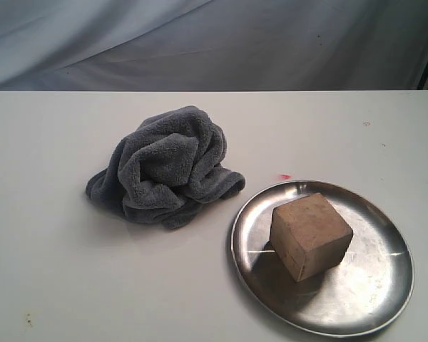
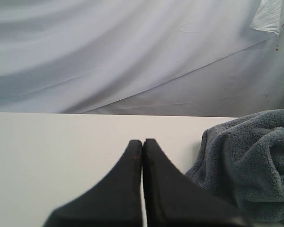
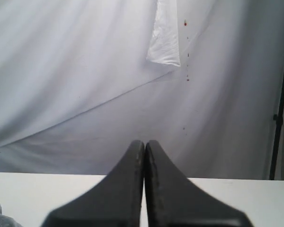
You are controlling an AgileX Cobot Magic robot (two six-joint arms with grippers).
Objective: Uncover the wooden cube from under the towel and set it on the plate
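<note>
The light-brown wooden cube (image 1: 311, 234) rests on the shiny silver plate (image 1: 378, 299) at the front right of the table. To the plate's left lies the dark grey towel (image 1: 165, 166), crumpled in a heap; the left wrist view shows its edge (image 2: 255, 161) beside my left gripper (image 2: 142, 142). That gripper is shut, black fingers pressed together with nothing between them. My right gripper (image 3: 145, 143) is shut too, empty, facing the backdrop. Neither gripper appears in the exterior view.
A white table (image 1: 57, 285) carries everything. A grey-white cloth backdrop (image 1: 214, 43) hangs behind its far edge. A small red mark (image 1: 284, 176) lies on the table between towel and plate. A dark vertical pole (image 3: 277, 118) stands by the backdrop.
</note>
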